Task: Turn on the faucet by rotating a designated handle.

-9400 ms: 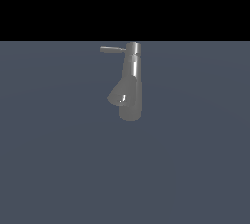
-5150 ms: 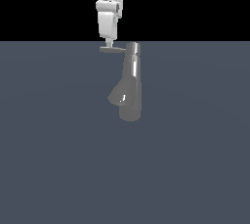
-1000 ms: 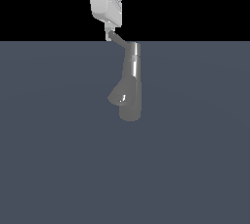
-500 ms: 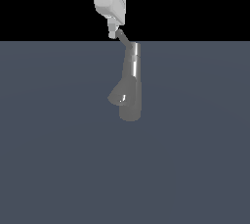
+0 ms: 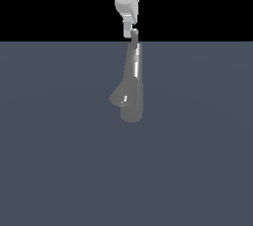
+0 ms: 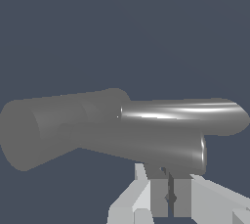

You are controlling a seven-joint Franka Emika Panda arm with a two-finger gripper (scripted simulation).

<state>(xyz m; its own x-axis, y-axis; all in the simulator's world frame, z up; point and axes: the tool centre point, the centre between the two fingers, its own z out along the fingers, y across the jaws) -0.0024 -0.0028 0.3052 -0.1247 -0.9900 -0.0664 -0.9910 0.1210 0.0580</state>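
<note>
Wrist view, nearest first: claw (image 6: 168, 196) fingers (image 6: 134, 203) pale grey, a wide grey bar, the handle (image 6: 170, 189), sits just beyond their tips. Fingers together on one side of it; contact looks likely but can't tell for sure. Just past the fingers, the faucet (image 6: 122, 127) fills the middle of the frame: shiny spout with bright streak, duller column at the left.

Exterior view: faucet (image 5: 131, 87) stands upright mid-scene on the flat grey-blue bench (image 5: 59, 161), wedge spout (image 5: 121, 95) pointing to the exterior view's left. Claw (image 5: 132, 33) hangs straight above the top cap, white arm body going up out of frame. Handle (image 5: 134, 34) only a short dark stub at the claw tip, just above the cap, foreshortened. Black background behind.
</note>
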